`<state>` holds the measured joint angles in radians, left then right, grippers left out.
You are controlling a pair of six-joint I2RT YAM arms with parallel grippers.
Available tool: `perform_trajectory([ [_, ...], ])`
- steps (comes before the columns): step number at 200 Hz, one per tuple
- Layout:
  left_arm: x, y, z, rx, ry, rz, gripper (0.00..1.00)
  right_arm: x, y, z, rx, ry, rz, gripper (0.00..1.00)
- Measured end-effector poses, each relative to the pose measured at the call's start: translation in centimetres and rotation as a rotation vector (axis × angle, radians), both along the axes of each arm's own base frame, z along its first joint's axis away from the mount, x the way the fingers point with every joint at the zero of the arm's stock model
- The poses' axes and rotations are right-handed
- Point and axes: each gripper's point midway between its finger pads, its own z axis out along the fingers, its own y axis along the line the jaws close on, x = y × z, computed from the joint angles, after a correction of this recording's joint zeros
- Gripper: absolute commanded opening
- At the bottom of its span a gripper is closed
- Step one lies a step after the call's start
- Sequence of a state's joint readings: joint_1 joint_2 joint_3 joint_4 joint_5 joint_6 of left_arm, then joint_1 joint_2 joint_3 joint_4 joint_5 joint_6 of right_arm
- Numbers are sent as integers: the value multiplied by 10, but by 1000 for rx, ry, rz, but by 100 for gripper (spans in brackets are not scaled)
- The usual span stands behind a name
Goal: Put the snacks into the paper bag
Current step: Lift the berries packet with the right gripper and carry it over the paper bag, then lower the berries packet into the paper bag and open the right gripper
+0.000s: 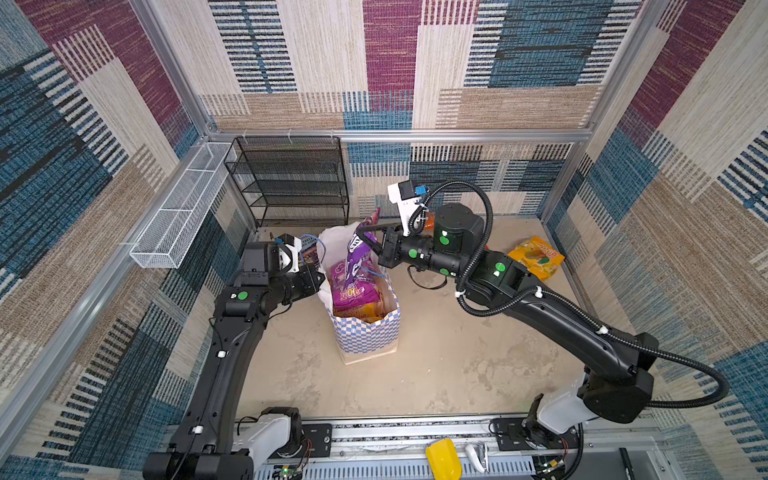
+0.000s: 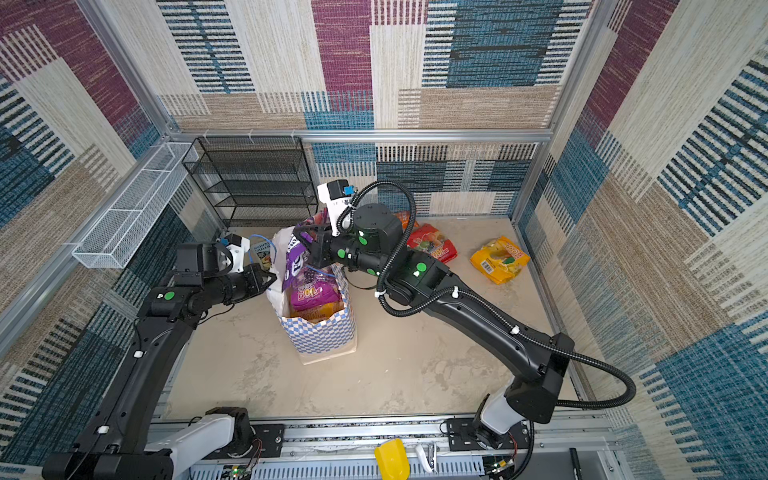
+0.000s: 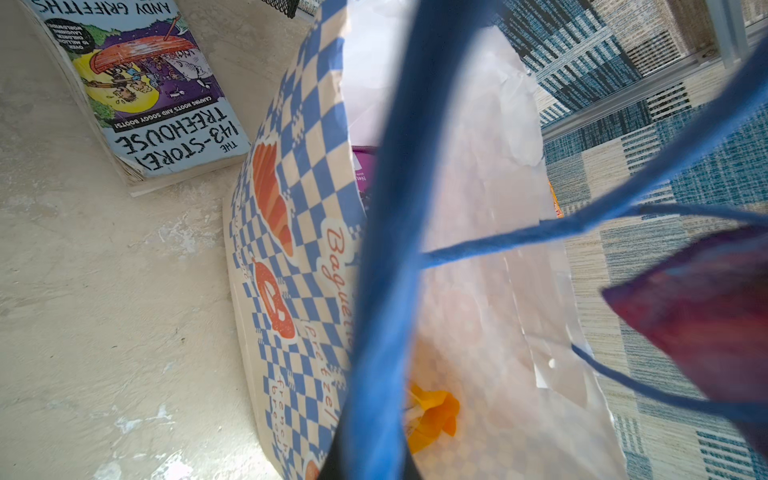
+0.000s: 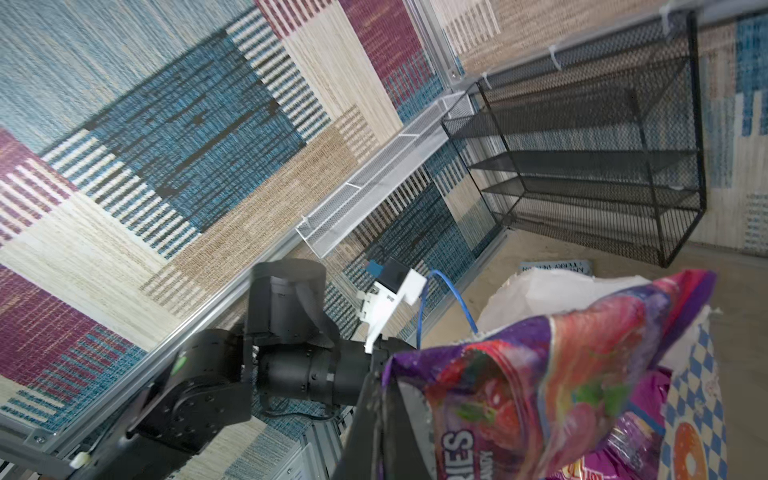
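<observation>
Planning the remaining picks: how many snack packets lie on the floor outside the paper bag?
3: a yellow packet alone at the right in both top views, a red packet beyond the right arm, an orange packet mostly hidden behind that arm. Others may be hidden.

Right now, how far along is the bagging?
Done: a purple packet and an orange-yellow packet lie in the paper bag. In hand: right pincer holds a second purple packet over its mouth; left pincer grips the bag's edge. Left: yellow packet, red packet, orange packet on the floor.

Cover of book (image 3: 166, 104), 11 o'clock of paper bag (image 3: 307, 232): "THE 143-STOREY TREEHOUSE", "ANDY GRIFFITHS"; paper bag: "Baguette", "pretzel"; purple packet (image 4: 519, 395): "…RIES".
</observation>
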<state>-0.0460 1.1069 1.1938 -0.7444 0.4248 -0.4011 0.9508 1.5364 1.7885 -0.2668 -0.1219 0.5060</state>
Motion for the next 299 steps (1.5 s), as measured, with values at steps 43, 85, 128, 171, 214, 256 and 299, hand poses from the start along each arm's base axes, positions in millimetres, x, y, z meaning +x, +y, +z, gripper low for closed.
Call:
perform_trajectory([
  [43,0,0,0,0,-1,0,0,1,-14,56,87,-92,-54,0],
  [85,0,0,0,0,-1,0,0,11,12,55,79,-97,-34,0],
  [128,-1,0,1,0,-4,0,0,23,30,-20,-46,9,-30,0],
  [171,-1,0,2,0,-7,1,0,26,26,-89,-144,113,-59,0],
  [214,-1,0,2,0,-7,1,0,30,3,-126,-196,164,-158,0],
  [256,-1,0,2,0,-7,1,0,43,9,-151,-244,189,-204,0],
  [299,-1,0,3,0,-9,1,0,59,26,-179,-293,213,-221,0],
])
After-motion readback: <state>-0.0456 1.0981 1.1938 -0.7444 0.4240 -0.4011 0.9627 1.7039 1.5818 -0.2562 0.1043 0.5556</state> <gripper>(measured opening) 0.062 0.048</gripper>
